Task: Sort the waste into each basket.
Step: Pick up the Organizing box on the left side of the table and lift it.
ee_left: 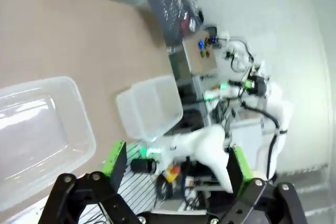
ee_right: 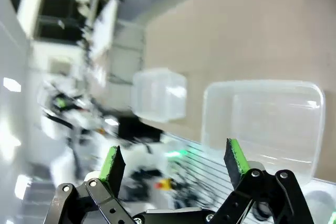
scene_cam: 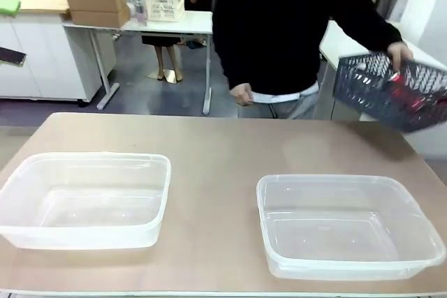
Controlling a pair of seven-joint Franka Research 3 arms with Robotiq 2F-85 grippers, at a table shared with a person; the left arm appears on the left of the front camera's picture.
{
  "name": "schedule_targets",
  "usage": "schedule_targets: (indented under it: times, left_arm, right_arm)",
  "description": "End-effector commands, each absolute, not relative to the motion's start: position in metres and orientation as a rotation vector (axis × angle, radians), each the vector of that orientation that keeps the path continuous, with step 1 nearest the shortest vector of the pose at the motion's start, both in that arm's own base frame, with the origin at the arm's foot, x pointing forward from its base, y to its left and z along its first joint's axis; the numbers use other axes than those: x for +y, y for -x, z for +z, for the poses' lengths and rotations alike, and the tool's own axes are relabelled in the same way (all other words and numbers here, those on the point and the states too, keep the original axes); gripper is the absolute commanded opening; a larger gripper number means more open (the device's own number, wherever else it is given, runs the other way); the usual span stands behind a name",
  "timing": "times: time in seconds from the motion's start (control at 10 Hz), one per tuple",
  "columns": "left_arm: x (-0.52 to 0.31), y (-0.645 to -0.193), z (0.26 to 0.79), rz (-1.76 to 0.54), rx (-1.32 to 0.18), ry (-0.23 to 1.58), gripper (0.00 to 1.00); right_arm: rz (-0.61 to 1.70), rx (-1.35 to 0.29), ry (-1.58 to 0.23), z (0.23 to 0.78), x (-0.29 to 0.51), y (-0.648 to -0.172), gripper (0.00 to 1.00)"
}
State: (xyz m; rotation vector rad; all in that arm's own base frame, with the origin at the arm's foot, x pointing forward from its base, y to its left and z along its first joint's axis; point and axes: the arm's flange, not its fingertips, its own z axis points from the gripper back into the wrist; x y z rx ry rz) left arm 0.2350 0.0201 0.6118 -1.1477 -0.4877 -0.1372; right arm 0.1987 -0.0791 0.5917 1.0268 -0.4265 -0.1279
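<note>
On the brown table (scene_cam: 216,144) sit 2 clear plastic tubs: the left tub (scene_cam: 91,157) and the right tub (scene_cam: 328,180), well apart. Past the far edge, a person's hand (scene_cam: 399,51) holds a dark grey woven basket (scene_cam: 367,88), cut off at the side. The red cans (scene_cam: 404,93) inside are half hidden. The left gripper (ee_left: 174,162) and the right gripper (ee_right: 173,160) are spread wide, holding nothing.

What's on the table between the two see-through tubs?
Nothing. In the front view, only bare brown table top lies between the left tub and the right tub.
</note>
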Motion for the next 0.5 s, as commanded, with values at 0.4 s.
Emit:
schedule_targets:
  times: [0.4]
  left_arm:
    - [0.034, -0.235, 0.610, -0.059, -0.505, 1.150, 1.00]
  right_arm:
    - [-0.252, -0.441, -1.142, 0.588, -0.106, -0.199, 1.00]
